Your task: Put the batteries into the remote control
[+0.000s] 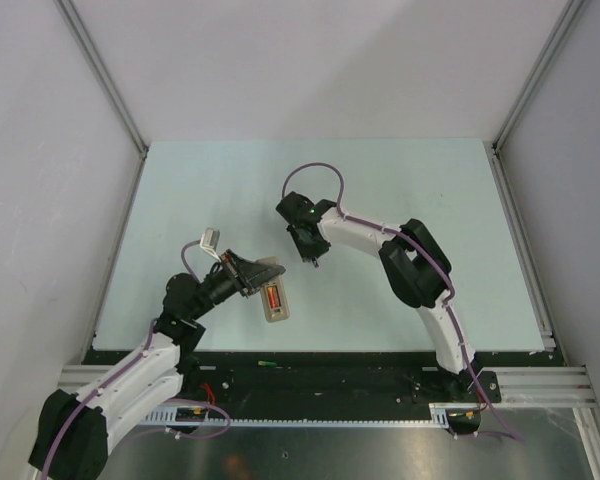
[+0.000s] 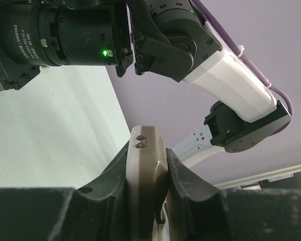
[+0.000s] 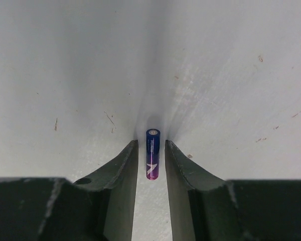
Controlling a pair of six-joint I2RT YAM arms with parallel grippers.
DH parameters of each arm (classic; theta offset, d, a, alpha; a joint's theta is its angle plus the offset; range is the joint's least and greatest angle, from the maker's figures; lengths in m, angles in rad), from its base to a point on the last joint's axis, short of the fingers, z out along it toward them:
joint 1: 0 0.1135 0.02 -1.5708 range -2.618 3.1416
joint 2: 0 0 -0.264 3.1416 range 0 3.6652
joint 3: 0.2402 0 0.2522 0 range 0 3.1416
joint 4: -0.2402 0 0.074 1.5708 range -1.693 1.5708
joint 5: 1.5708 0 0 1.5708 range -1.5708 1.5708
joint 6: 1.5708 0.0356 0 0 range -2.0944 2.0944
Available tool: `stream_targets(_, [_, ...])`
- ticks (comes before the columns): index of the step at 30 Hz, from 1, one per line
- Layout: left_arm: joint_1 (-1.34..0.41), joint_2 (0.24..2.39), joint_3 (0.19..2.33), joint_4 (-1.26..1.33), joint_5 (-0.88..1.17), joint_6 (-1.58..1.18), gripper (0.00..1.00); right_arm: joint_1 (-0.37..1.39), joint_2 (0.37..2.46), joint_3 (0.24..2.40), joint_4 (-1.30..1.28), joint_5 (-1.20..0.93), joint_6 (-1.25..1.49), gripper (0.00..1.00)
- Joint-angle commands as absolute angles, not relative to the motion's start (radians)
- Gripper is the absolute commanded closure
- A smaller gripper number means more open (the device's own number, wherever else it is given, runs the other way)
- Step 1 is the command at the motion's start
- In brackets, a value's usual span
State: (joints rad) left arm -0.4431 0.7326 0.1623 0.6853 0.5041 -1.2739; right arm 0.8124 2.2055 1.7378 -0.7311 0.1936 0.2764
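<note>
Found remote control (image 1: 276, 300) clamped edge-on in left end effector (image 2: 147, 155), held above the desk (image 3: 65, 75) at front left. Noted a red-orange strip on its upward face (battery or screen, cannot tell from the top view). Found dark blue battery (image 3: 152, 155) between the parted fingers of right end effector (image 3: 151, 143), gap visible either side, so straddled rather than gripped. Judged loading unfinished: blue cell not yet grasped or seated; other batteries not identified with confidence.
</note>
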Motion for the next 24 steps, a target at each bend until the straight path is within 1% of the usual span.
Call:
stream_targets(1, [-0.448,0.718,0.163,0.715,0.518,-1.256,1.00,0.816,2.232,1.789,-0.739,0.186,0.265,0.66])
stream_targets(4, [-0.449,0.719,0.166,0.713,0.520,-1.255,1.00,0.811,2.240,1.804,-0.742,0.186,0.264,0.64])
stream_targets(8, [-0.449,0.721,0.167,0.713,0.520,-1.253,1.00,0.808,2.249,1.815,-0.747,0.178,0.265,0.64])
stream_targets(18, [-0.454,0.724,0.167,0.712,0.520,-1.252,1.00,0.804,2.252,1.807,-0.753,0.164,0.268,0.72])
stream_targets(21, [-0.454,0.722,0.167,0.710,0.520,-1.250,1.00,0.804,2.249,1.799,-0.755,0.167,0.272,0.78])
stream_targets(22, [-0.454,0.719,0.167,0.710,0.520,-1.252,1.00,0.802,2.244,1.793,-0.750,0.170,0.275,0.85])
stream_targets(24, [-0.453,0.721,0.167,0.710,0.518,-1.252,1.00,0.801,2.227,1.773,-0.742,0.175,0.282,0.93])
